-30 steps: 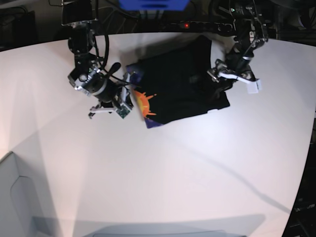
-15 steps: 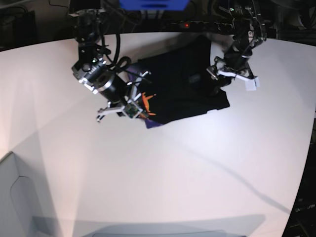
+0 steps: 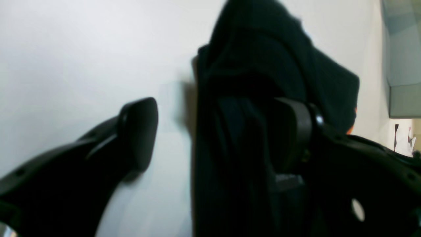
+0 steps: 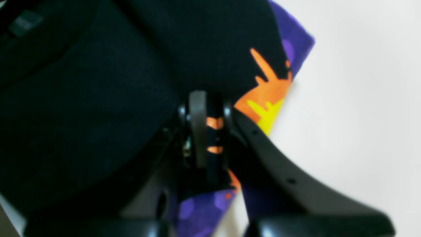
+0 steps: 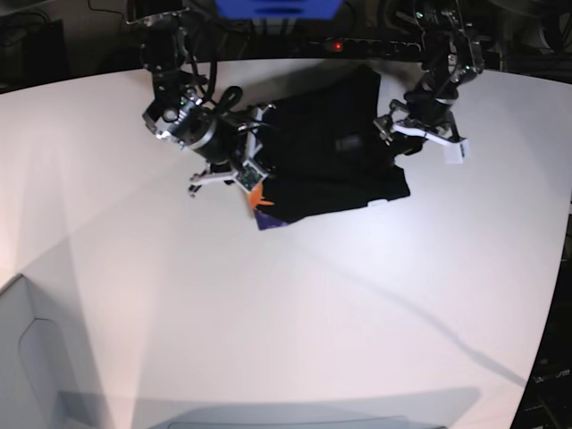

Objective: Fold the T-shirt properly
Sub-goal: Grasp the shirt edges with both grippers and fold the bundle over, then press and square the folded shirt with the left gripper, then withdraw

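Note:
The black T-shirt (image 5: 331,152) lies bunched and partly folded at the back middle of the white table (image 5: 295,304). My right gripper (image 5: 253,183) is at its left edge. In the right wrist view that gripper (image 4: 209,131) is shut on a pinch of T-shirt (image 4: 98,98) cloth, with orange print showing between the fingers. An orange, yellow and purple graphic (image 4: 269,92) peeks out beside it. My left gripper (image 5: 420,136) hovers at the shirt's right edge. It is open in the left wrist view (image 3: 215,131): one finger (image 3: 138,131) stands over bare table, the other against the black T-shirt (image 3: 256,65).
A blue box (image 5: 277,7) and dark equipment sit beyond the table's back edge. A pale bin (image 5: 22,357) stands at the lower left corner. A grey box (image 3: 401,65) shows at the right of the left wrist view.
My right gripper has moved in over the shirt's printed left edge, so part of the orange sun is now covered. The left arm has barely moved.

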